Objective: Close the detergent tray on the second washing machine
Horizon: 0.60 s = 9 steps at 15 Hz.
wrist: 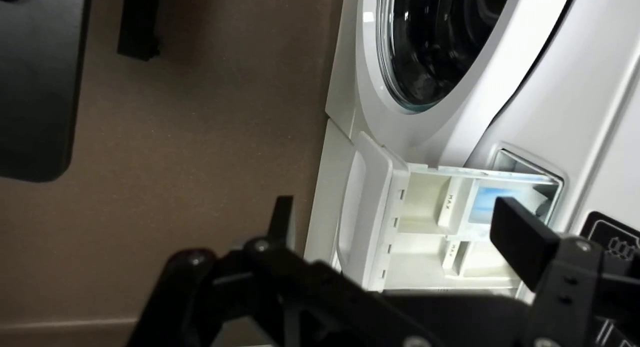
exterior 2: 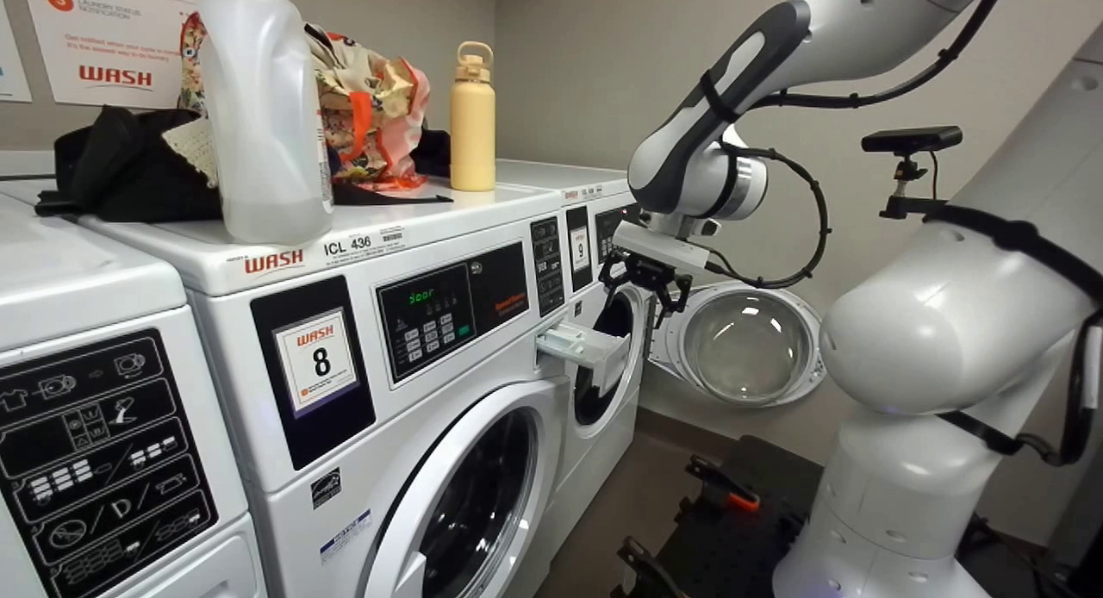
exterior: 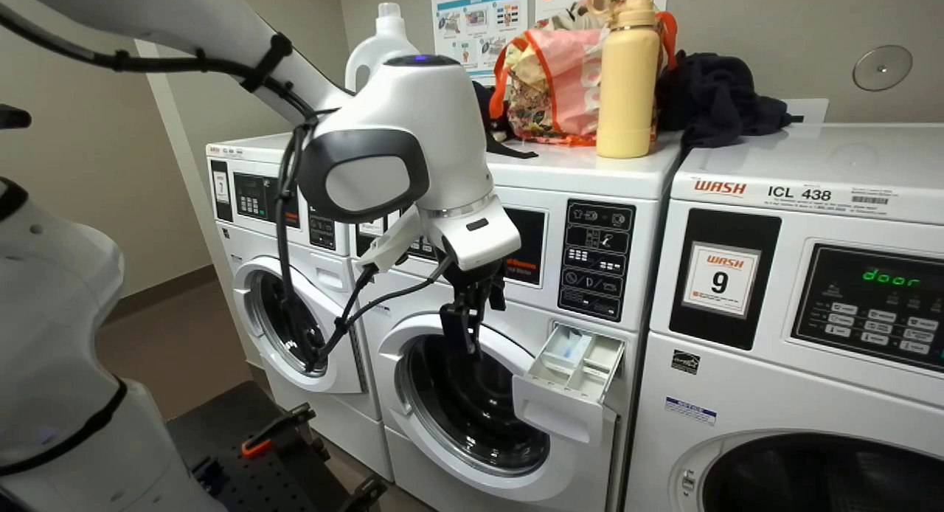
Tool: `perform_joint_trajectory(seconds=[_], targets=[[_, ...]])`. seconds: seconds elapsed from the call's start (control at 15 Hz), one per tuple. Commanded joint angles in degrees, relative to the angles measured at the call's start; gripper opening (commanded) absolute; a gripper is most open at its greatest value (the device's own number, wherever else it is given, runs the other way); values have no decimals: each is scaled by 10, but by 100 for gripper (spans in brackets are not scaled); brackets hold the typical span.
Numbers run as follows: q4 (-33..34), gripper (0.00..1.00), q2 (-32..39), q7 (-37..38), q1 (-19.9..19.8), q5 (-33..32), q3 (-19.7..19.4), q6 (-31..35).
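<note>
Arm (exterior: 435, 128) arches over and bends at the wrist, so that the gripper (wrist: 394, 207) points down in front of the second washing machine (exterior 2: 474, 370), the one with the 8 placard (exterior 2: 314, 364). Its fingers (wrist: 522, 242) stand wide apart. In an exterior view a gap shows between it and the detergent tray (exterior: 560, 412), which juts out below the front edge of the washer top (exterior: 560, 165), toward the right corner. The tray is smooth white plastic, boxy; dividers (wrist: 448, 202) marked MAX split it, and one compartment is tinted blue, whether by liquid or stain I cannot tell. Near that corner a pale yellow bottle (exterior: 627, 91) stands upright. A translucent plastic jug (exterior 2: 267, 133) stands by the front edge, toward the left corner. Between them, farther back, slumps a floral and pink bag (exterior: 579, 77) with orange trim, its contents hard to make out.
</note>
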Motion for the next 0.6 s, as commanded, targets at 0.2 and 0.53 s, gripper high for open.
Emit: perform_joint_trajectory(seconds=[0.2, 0.53], targets=[[1, 100, 67, 25, 5, 9, -25, 74], [0, 100, 115, 64, 13, 9, -33, 112]])
